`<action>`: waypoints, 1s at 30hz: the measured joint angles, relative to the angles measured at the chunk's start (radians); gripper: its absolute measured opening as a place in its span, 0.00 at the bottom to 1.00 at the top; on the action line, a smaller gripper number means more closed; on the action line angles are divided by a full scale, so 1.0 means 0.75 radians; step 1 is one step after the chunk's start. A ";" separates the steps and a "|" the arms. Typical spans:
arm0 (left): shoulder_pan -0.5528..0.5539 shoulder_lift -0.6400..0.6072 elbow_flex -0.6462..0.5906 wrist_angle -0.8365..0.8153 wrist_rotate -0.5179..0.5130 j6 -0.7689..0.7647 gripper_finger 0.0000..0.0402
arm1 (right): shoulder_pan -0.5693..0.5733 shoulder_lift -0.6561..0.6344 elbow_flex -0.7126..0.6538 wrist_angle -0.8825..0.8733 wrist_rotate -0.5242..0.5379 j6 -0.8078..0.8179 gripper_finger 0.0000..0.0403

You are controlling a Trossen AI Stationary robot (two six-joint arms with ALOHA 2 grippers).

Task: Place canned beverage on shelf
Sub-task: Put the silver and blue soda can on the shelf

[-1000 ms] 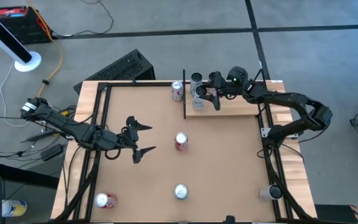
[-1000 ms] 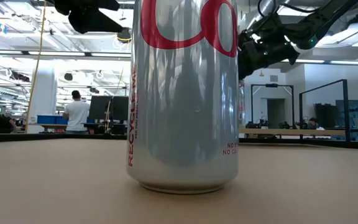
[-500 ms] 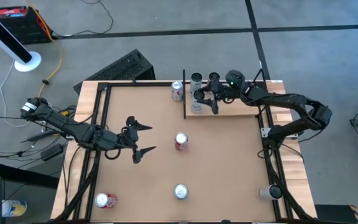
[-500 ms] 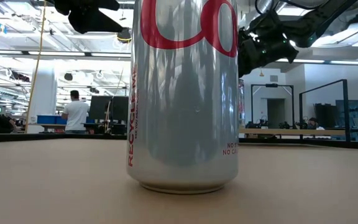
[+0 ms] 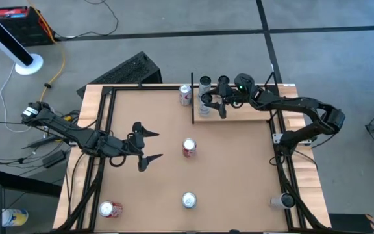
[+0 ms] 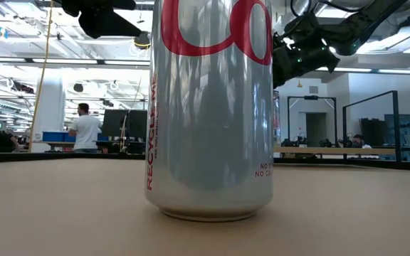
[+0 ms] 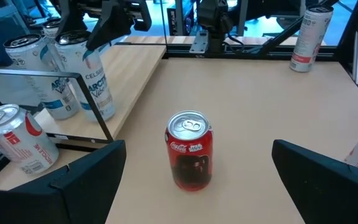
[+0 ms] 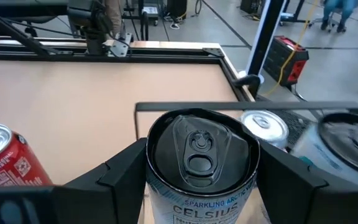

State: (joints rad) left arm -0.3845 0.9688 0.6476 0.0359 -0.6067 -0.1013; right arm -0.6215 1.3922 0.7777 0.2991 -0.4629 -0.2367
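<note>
Counting perhaps eight cans — two on shelf, right tool gripping one.

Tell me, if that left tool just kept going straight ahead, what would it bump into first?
Most likely the red can. It stands upright on the table, straight in front of the open left tool and between its two fingers. Nothing shows between them, though how far off the can stands is hard to judge.

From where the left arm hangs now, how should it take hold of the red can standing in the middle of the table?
Grip the red can across its round side wall, about mid-height. It stands upright and alone on the table, straight ahead of the left gripper, whose fingers are open wide enough to straddle it. Come in level from that side.
</note>
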 joint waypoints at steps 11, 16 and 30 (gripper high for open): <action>0.000 0.000 0.000 -0.001 0.001 0.006 0.97 | -0.003 0.029 0.002 0.002 0.029 -0.001 0.68; 0.000 0.000 0.000 -0.002 0.001 0.014 0.97 | -0.003 0.029 0.001 -0.004 0.029 -0.011 0.68; 0.000 0.000 0.000 -0.002 0.003 -0.003 0.97 | -0.004 -0.035 -0.011 -0.017 0.024 -0.001 0.68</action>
State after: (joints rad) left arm -0.3844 0.9688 0.6476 0.0341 -0.6048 -0.1035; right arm -0.6242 1.3656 0.7691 0.2867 -0.4449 -0.2373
